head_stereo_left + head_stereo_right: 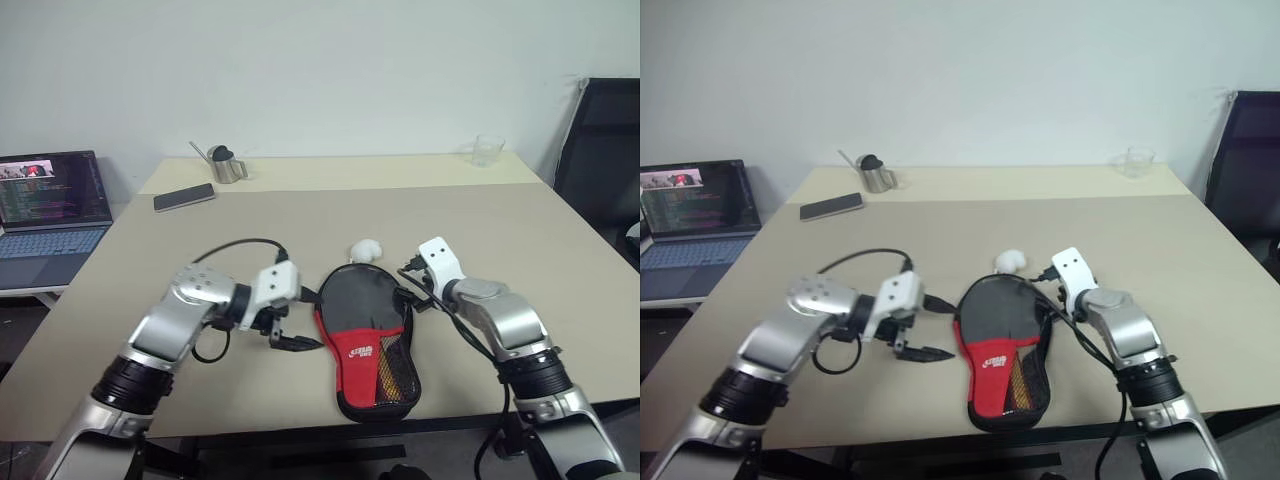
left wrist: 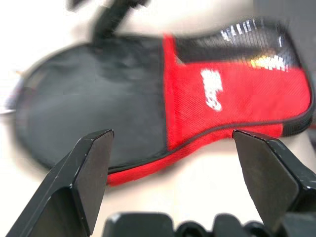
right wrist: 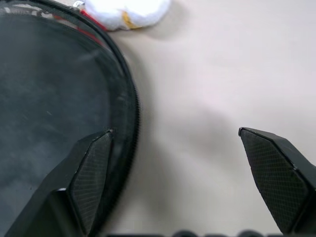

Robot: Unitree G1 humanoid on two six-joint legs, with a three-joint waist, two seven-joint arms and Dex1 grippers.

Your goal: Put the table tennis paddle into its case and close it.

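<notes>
The case (image 1: 367,340) lies flat on the desk (image 1: 300,210) near its front edge, round black end away from you, red panel and mesh pocket toward you. The white pom-pom (image 1: 366,249) sits on the desk just past the case's far end. You can't make out the paddle itself; can't tell whether it's already inside or whether the zipper is shut.

Left end effector (image 1: 290,342) is just beside the case's left edge, fingers spread wide, holding nothing. Right end effector (image 3: 182,182) is at the case's right far rim, also spread and empty, one finger (image 3: 91,170) over the zipper edge, the other over bare desk.

Handling guess: the case is soft fabric, light, floppy, likely to slide on the smooth desk if you push one side. Pin it with one end effector and work the rim with the other. Take hold at the zipper edge or the pom-pom charm, not the flat panel: nothing to pinch there.
</notes>
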